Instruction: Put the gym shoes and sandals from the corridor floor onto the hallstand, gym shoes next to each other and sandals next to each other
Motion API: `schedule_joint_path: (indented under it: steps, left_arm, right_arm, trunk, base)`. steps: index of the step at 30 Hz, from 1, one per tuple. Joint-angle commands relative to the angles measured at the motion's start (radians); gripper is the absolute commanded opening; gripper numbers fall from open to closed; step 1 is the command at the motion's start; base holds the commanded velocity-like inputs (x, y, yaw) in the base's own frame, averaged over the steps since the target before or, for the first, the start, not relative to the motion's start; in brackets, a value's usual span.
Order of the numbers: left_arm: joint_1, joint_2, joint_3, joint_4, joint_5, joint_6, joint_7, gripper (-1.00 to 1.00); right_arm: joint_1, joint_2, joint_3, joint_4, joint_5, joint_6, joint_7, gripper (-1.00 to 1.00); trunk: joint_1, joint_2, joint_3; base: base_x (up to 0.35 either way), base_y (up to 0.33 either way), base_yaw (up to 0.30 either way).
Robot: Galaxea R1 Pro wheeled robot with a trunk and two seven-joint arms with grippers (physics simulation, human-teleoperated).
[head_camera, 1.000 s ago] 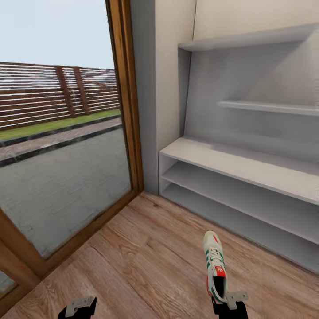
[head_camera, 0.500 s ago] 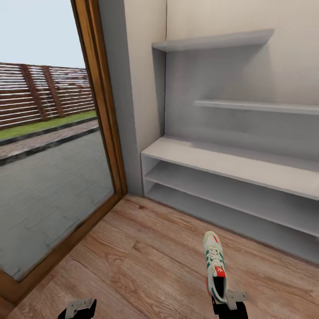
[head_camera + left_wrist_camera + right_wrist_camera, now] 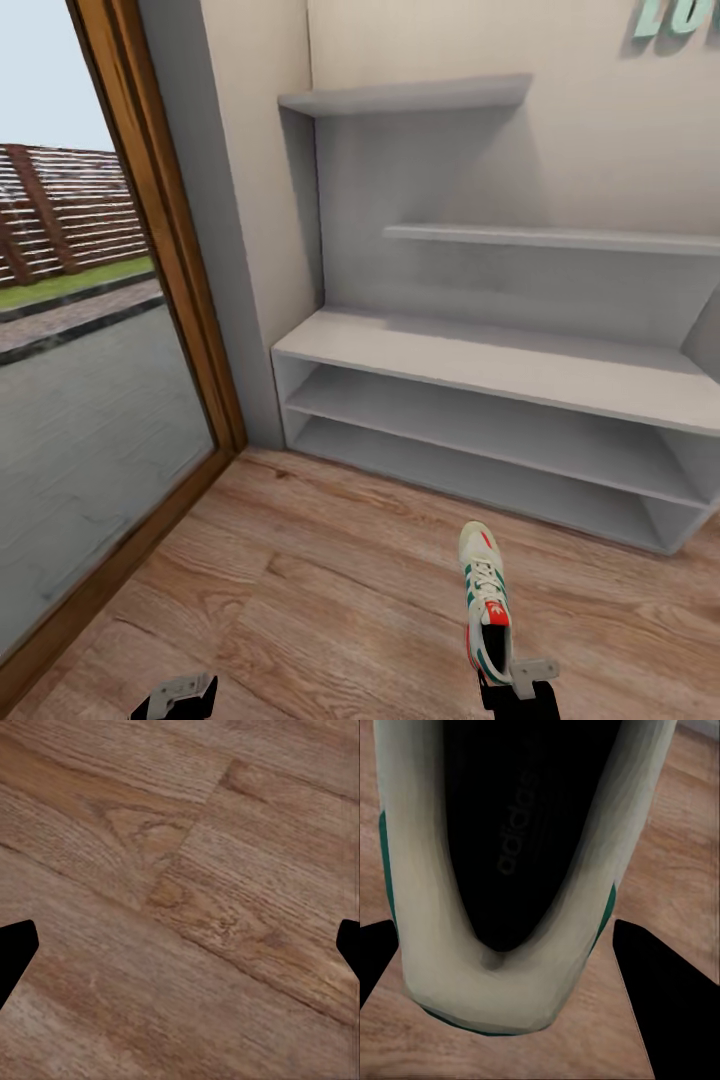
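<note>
The right gripper's fingers [image 3: 660, 997] are clamped on the heel end of one gym shoe [image 3: 485, 600]. In the right wrist view the dark fingers stand on either side of the heel collar, and the black insole with its printed brand name runs away from the camera. In the head view the shoe projects forward from the right gripper [image 3: 515, 685], toe toward the hallstand [image 3: 480, 360], and is held above the corridor floor [image 3: 330, 590].

The left gripper [image 3: 180, 695] holds nothing. Its fingers [image 3: 15, 949] are spread wide apart at the edges of the left wrist view, with bare wood plank between them.

The hallstand stands ahead against the wall, next to a glazed door [image 3: 90, 400]. Its bench top, both open shelf tiers and both wall shelves carry no shoes.

Handling, as a judgement:
- The shoe is probably light, with a soft upper and a firmer sole.
- The heel collar is the stiffest part of the upper, so it is a sound place to grip.
- Held at the heel, the long toe acts as a lever and may droop or swing.
- Set the sole down flat on the bench before release.
</note>
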Motion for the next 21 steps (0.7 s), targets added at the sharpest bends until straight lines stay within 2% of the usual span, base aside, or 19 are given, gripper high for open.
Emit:
schedule_joint_path:
  steps: [1, 21]
  left_arm:
    - [0.000, 0.000, 0.005, 0.001, 0.009, -0.001, -0.010, 1.00]
    - [0.000, 0.000, 0.005, 0.001, 0.009, -0.001, -0.010, 1.00]
  right_arm:
    - [-0.001, 0.000, -0.005, 0.001, 0.010, -0.003, -0.004, -1.00]
    - [-0.001, 0.000, -0.005, 0.001, 0.010, -0.003, -0.004, -1.00]
  trunk:
    - [0.000, 0.000, -0.001]
    - [0.000, 0.000, -0.001]
  base:
    - [0.000, 0.000, -0.292]
    - [0.000, 0.000, -0.293]
